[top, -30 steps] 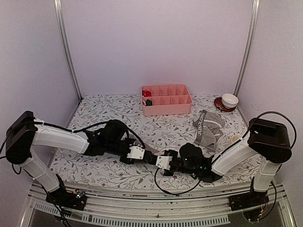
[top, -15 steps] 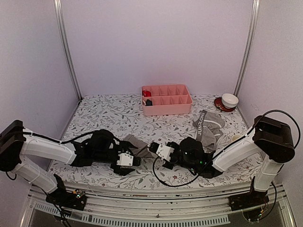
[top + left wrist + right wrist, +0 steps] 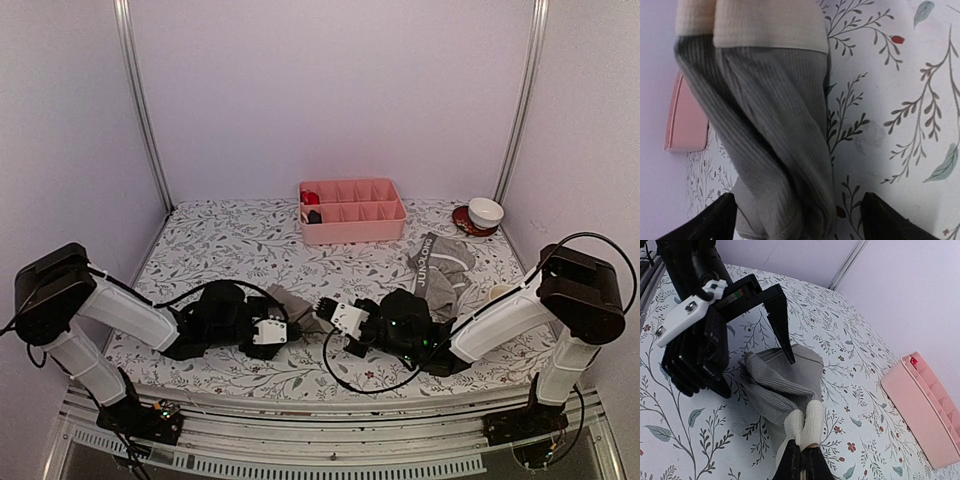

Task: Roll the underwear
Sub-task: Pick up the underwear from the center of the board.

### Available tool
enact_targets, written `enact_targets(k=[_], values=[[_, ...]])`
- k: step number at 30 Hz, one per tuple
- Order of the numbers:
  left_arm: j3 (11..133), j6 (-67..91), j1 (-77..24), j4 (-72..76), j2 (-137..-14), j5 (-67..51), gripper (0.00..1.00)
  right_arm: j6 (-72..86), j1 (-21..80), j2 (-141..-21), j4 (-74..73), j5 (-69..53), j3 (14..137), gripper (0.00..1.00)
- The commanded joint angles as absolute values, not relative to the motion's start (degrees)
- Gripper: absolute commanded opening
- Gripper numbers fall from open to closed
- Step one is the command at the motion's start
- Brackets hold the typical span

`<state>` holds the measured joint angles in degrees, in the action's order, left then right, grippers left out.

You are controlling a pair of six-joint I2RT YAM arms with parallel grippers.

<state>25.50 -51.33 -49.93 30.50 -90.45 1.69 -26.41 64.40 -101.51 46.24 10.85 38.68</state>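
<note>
**Position.** The left tool (image 3: 285,322) lies low over the near centre of the tabletop (image 3: 220,250). Its jaws are spread wide on either side of the grey briefs (image 3: 295,305) and grip nothing. The briefs stretch between the two tools, their waistband end held up off the tabletop. Just right of them, the right tool (image 3: 320,307) is clenched on their pale waistband (image 3: 807,427). Further right, well apart from both tools, the boxer-briefs (image 3: 445,268) lie loosely crumpled with the lettered waistband showing. The pink tray (image 3: 352,232) stands at the back, apart from both garments.

**Progress.** In my judgement the work is at an early stage. The briefs are gathered into a loose lengthwise fold, not a tight roll. They need a fresh hold from the left tool before rolling can be completed. The boxer-briefs appear untouched, so well over half of the task is left.

**Views compared.**
- **Top view:** the only one showing the boxer-briefs and the overall layout. The arms hide most of the briefs there, and neither tool's state can be read.
- **Right wrist view:** settles both tools. It shows the pinched waistband and the left tool's open jaws around the cloth.
- **Left wrist view:** the closest look at the ribbed fabric twisted along its length below the waistband.
</note>
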Motion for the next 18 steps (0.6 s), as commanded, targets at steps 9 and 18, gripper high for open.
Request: enact_targets(k=[9,18], values=[[27.24,-49.40,-47.57,30.73,-88.95,0.11,0.22,-25.66,63.82,-97.50,45.06,10.10,38.47,0.02],[29.74,-49.99,-46.67,11.43,-73.16,-3.68,0.02,-26.12,63.89,-87.29,37.15,0.10,37.52,0.02]])
